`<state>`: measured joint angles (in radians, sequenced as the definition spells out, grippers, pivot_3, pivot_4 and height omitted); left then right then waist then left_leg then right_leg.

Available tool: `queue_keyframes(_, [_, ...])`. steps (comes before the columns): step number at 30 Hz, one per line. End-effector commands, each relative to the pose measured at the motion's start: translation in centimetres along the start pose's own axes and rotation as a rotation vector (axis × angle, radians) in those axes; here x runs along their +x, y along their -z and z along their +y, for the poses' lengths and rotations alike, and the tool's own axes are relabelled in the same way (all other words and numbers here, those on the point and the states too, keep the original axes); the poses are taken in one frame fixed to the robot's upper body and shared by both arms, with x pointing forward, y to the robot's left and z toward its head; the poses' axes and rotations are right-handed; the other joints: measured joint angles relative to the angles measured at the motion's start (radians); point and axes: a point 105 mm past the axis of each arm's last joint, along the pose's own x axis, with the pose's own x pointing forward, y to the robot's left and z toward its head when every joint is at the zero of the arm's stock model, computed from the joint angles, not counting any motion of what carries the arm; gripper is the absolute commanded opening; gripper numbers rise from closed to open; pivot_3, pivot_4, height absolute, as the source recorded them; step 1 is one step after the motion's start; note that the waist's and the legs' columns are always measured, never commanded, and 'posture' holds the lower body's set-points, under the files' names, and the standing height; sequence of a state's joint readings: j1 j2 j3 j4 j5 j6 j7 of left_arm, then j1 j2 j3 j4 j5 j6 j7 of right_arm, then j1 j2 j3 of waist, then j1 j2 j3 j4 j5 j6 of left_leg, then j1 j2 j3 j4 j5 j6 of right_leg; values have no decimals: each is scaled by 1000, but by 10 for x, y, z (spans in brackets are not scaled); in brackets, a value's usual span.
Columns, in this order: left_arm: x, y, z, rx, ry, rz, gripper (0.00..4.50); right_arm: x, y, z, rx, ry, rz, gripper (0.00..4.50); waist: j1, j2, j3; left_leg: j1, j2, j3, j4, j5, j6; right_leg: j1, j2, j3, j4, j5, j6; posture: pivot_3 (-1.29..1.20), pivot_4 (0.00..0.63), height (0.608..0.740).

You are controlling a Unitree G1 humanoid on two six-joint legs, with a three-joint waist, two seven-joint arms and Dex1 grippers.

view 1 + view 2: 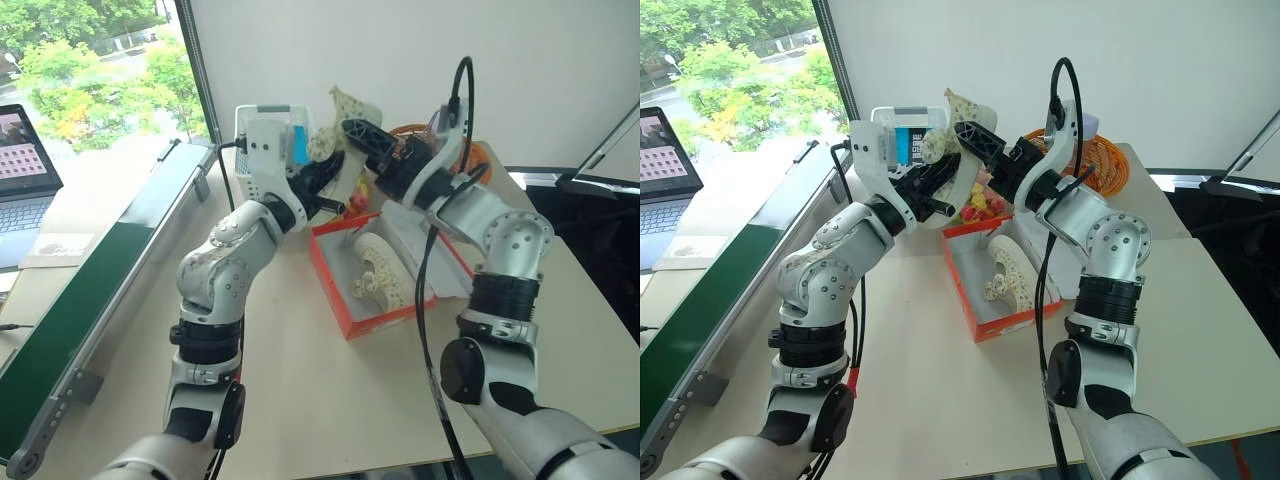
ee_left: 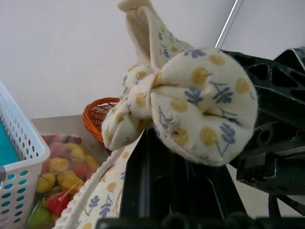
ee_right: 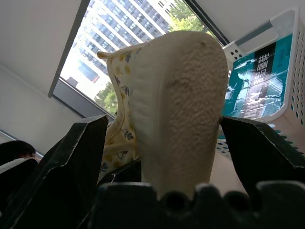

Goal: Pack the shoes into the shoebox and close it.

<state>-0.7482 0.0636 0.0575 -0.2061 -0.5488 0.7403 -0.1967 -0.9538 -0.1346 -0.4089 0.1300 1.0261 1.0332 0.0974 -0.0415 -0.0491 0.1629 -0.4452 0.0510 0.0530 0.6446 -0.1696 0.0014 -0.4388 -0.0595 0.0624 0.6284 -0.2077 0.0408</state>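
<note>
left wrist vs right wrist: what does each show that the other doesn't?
Left wrist view: the shoe's bunched cream fabric upper with yellow dots and blue sprigs, a round orange wicker basket, a bag of colourful fruit.

Right wrist view: the shoe's textured cream sole between the open right gripper, a teal box, a window.

Both: the lifted cream shoe, the white lattice basket.

The raised shoe is soft woven cloth, matt cream with a printed pattern; its sole looks rough and grainy. The shoe in the box is matt too. The box looks like smooth cardboard. Behind the box stand a glossy plastic lattice basket and a wicker basket.
</note>
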Motion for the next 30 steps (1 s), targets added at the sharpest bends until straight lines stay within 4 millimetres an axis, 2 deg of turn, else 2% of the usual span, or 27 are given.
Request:
queue_keyframes(1, [0,-27,-19,50,64,-94,0,0,-8,11,-8,-49,-36,3398,0,0,0,0,0,0,0,0,0,0,0,0,0,0,0,0,150,740])
queue_keyframes(7, [-5,-23,-11,51,39,-72,0,1,-16,8,-16,-25,-69,1462,0,0,0,0,0,0,0,0,0,0,0,0,0,0,0,0,150,740])
queue_keyframes(9, [-7,-21,-6,39,32,-62,0,1,-18,6,-28,-16,-78,1021,0,0,0,0,0,0,0,0,0,0,0,0,0,0,0,0,150,740])
queue_keyframes(10, [-10,-19,-5,28,52,-51,805,2,-19,5,-39,-7,-80,884,-1,0,0,0,0,0,0,0,0,0,0,0,0,0,0,0,150,740])
queue_keyframes(13, [-16,-15,-2,42,88,-7,1926,3,-22,3,-66,2,-79,719,-1,0,0,0,0,0,0,0,0,0,0,0,0,0,0,0,150,740])
queue_keyframes(15, [-21,-16,7,74,79,23,2643,3,-26,3,-92,-3,-77,698,-1,1,0,0,0,0,0,0,0,0,0,0,0,0,0,0,150,740])
queue_keyframes(19, [-47,-11,13,166,197,160,4258,2,-37,5,-213,-9,-43,675,-8,4,2,0,0,0,-1,0,0,-1,0,0,0,0,0,0,150,740])
queue_keyframes(20, [-53,-10,17,188,205,188,4490,1,-38,4,-251,-4,-23,674,-7,6,3,0,0,0,-1,0,0,-1,0,0,0,0,0,0,150,740])
queue_keyframes(24, [-71,-12,34,251,179,251,4500,-2,-44,7,-386,-1,106,672,-4,8,6,0,0,0,-2,0,0,-2,0,0,0,-1,0,0,150,740])
queue_keyframes(27, [-83,-5,42,283,173,306,4500,-6,-44,19,-534,-34,299,669,-3,11,8,0,0,1,-2,0,0,-2,0,1,-1,-1,0,0,150,740])
queue_keyframes(28, [-84,-2,42,288,172,314,4500,-8,-42,22,-541,-57,343,669,-2,11,9,0,0,1,-2,0,0,-2,0,1,-1,-1,0,0,150,740])
queue_keyframes(30, [-83,6,39,296,178,330,4500,-15,-25,21,-618,-75,492,669,1,11,9,0,0,1,-3,0,0,-2,0,0,-1,-2,-1,0,150,740])
